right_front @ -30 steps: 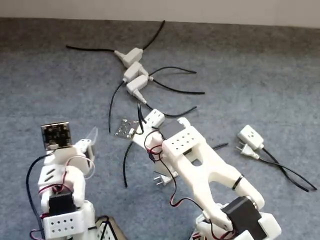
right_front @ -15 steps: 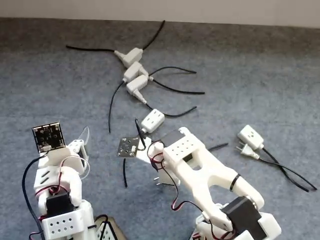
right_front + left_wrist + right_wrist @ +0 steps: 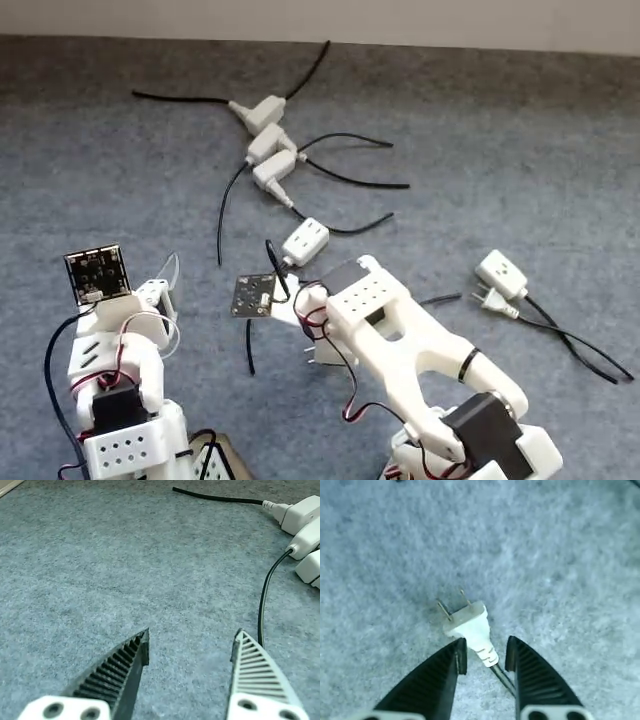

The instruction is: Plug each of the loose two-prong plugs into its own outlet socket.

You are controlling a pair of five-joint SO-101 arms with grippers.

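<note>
Low over the table, the right gripper now straddles the two-prong plug lying there, released, seemingly ready to grasp. The left gripper hangs released, apart.

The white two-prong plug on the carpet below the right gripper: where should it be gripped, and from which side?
Grip the plug by its white body, just behind the prongs, coming down from above at the cord end. It lies flat, prongs pointing away, so they stay free for plugging in. The right gripper straddles its ribbed neck, jaws open.
</note>
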